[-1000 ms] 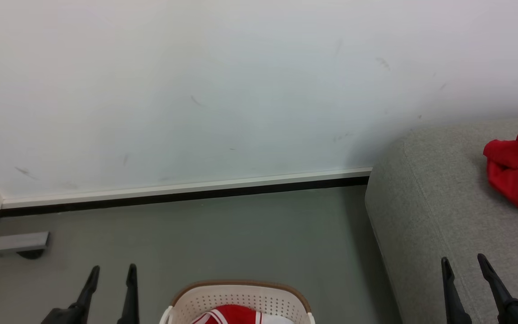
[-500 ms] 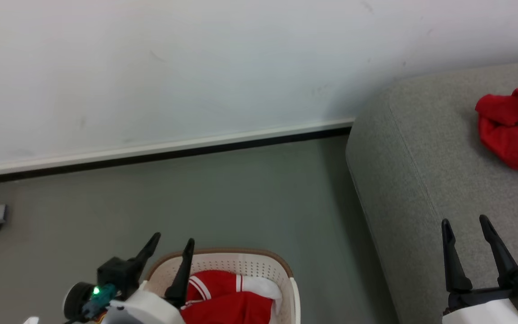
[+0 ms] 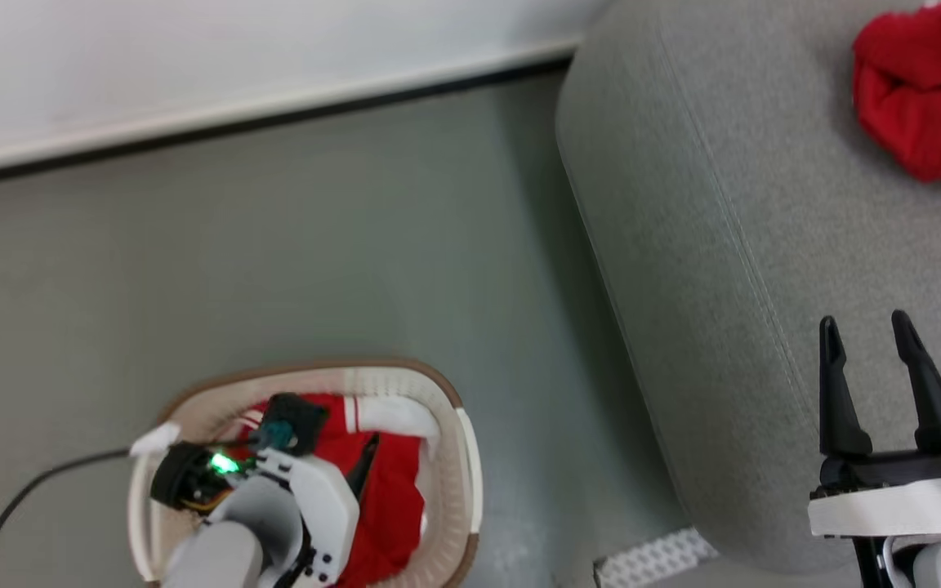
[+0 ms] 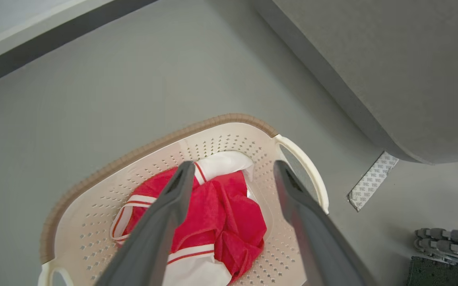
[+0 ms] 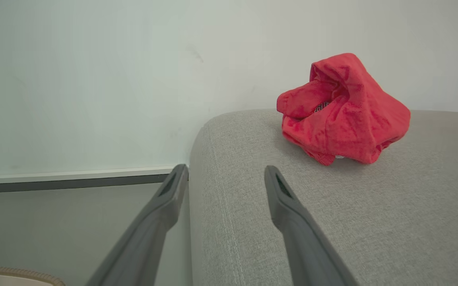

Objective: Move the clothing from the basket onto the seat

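The cream basket (image 4: 229, 118) with a brown rim (image 3: 430, 380) stands on the floor left of the seat. Red clothing with white stripes (image 4: 229, 214) lies bunched inside it (image 3: 393, 490). My left gripper (image 4: 232, 165) hangs open above the basket, pointing down at the clothing without touching it; one dark finger (image 3: 363, 464) shows past the white wrist. The grey seat (image 3: 724, 245) fills the right side. A crumpled red garment (image 3: 920, 106) lies on it (image 5: 344, 111). My right gripper (image 3: 863, 320) stands open and empty over the seat's left edge (image 5: 225, 167).
A white wall with a dark-edged skirting board (image 3: 274, 106) runs behind the grey floor (image 3: 274, 245). A patterned tape strip (image 3: 654, 555) lies on the floor by the seat's corner. A black cable (image 3: 21, 498) trails left of the basket.
The head camera has tilted down, bringing more of the basket into view. My left gripper has swung from beside the basket to over it, fingers now pointing down. Both grippers stay open.
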Tool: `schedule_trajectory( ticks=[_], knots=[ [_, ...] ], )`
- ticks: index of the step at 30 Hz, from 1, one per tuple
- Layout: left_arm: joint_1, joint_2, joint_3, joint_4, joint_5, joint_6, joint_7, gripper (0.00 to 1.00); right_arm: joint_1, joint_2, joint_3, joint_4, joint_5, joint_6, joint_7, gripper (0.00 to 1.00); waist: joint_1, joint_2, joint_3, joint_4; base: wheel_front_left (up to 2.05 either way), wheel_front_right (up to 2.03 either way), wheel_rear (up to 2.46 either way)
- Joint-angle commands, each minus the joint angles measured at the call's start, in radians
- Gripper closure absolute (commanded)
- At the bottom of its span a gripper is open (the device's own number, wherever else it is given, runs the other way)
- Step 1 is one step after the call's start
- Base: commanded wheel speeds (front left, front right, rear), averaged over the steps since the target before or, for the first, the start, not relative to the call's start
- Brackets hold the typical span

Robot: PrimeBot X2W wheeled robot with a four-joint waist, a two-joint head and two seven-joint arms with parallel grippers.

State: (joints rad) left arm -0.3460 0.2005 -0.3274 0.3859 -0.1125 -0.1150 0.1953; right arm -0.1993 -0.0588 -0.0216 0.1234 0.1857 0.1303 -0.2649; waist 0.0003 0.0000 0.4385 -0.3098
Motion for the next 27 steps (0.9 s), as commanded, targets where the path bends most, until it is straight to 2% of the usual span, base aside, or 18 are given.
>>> schedule_trajectory(
  ticks=[1,8,15,22,27],
  knots=[
    [-0.028,0.013,-0.009,0.024,0.021,-0.005,0.018,0.0,-0.021,0.005,-0.001,-0.007,0.012,0.001,0.001,0.0,-0.0003,0.0,0.097,-0.055,0.0,0.0,0.0],
    [-0.134,0.037,-0.048,0.161,0.046,-0.005,0.099,0.0,-0.069,0.009,0.007,-0.016,0.05,0.001,0.001,0.0,-0.0003,0.0,0.21,-0.085,0.0,0.0,0.0],
    [-0.219,0.065,-0.048,0.257,0.068,0.013,0.108,0.0,-0.111,0.009,0.026,-0.025,0.098,0.001,0.001,0.0,-0.0003,0.0,0.308,-0.108,0.0,0.0,0.0],
    [-0.303,0.099,-0.051,0.33,0.096,0.043,0.092,0.0,-0.14,0.009,0.05,-0.022,0.117,0.001,0.001,0.0,-0.0003,0.0,0.393,-0.121,0.0,0.0,0.0],
    [-0.349,0.119,-0.059,0.361,0.114,0.062,0.04,0.0,-0.154,0.009,0.055,-0.025,0.129,0.001,0.001,0.0,-0.0003,0.0,0.432,-0.125,0.0,0.0,0.0]
  ],
)
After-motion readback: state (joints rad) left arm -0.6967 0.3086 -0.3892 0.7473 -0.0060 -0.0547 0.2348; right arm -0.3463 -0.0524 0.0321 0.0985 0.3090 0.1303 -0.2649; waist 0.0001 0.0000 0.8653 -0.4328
